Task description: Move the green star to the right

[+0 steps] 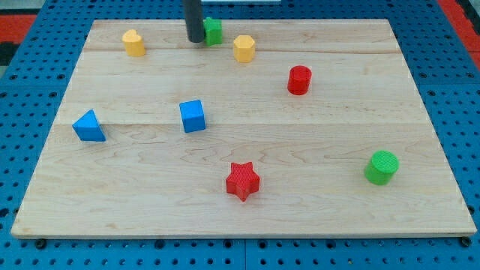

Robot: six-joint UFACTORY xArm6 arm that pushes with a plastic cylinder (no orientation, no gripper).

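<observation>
The green star (pixel 214 31) sits near the view's top edge of the wooden board (pixel 315 172), a little left of centre; my rod hides its left part, so its shape is hard to make out. My tip (pixel 195 40) rests on the board right against the green star's left side.
A yellow block (pixel 133 43) lies left of the tip and a yellow hexagonal block (pixel 244 48) just right of the green star. A red cylinder (pixel 299 79), blue cube (pixel 193 116), blue triangular block (pixel 89 126), red star (pixel 242 181) and green cylinder (pixel 382 167) lie further down.
</observation>
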